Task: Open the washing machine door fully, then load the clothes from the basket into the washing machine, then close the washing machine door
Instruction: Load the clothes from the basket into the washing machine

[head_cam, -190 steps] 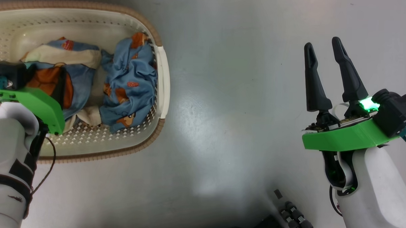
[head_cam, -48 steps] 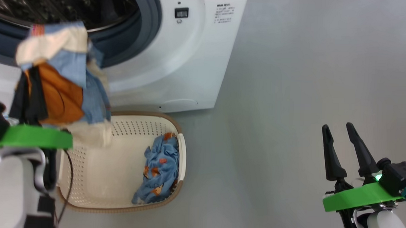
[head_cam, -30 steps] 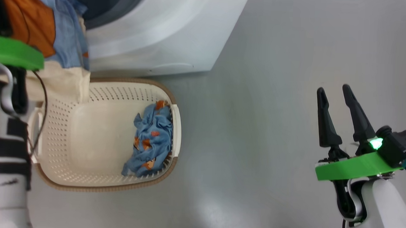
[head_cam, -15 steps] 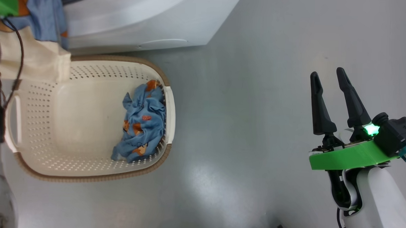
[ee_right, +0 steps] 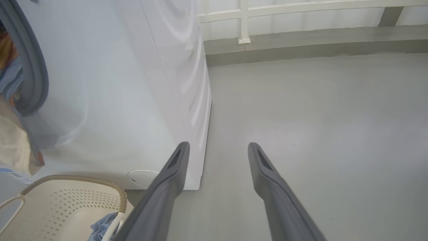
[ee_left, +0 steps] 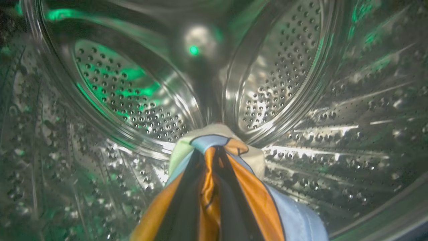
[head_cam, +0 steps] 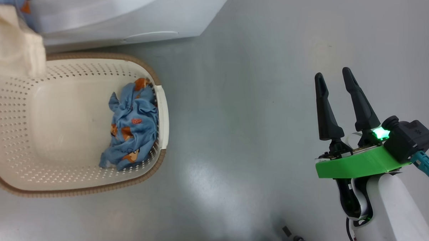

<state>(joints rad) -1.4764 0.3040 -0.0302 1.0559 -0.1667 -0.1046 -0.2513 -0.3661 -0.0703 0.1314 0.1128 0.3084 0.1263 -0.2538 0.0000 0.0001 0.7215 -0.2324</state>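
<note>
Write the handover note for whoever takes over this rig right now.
Left gripper: shut on the orange-and-blue garment, inside the drum; its cream end hangs outside above the basket.
Right gripper: open, idle over the floor.
Done: door open, first garment partly inside the washing machine.
Left: release it, fetch the blue garment from the basket, close the door.

Your head view looks straight down on the basket [head_cam: 163, 111]; the right wrist catches only a corner of it — the left wrist peers close into the drum [ee_left: 284, 83].
</note>
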